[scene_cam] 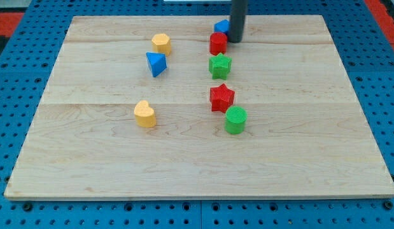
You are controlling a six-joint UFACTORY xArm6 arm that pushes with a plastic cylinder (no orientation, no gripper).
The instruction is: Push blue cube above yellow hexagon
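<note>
The blue cube (221, 27) sits near the view's top, right of centre, partly hidden by my rod. My tip (235, 41) rests on the board just right of the cube and of the red block (218, 43) below it, close to or touching both. The yellow hexagon (161, 43) lies well to the left of the cube, at about the same height in the view.
A blue triangular block (156, 63) lies just below the yellow hexagon. A green star (219, 65), a red star (221, 97) and a green cylinder (235, 120) run down the middle. A yellow heart (144, 114) lies left of centre. The wooden board (311, 165) sits on a blue pegboard.
</note>
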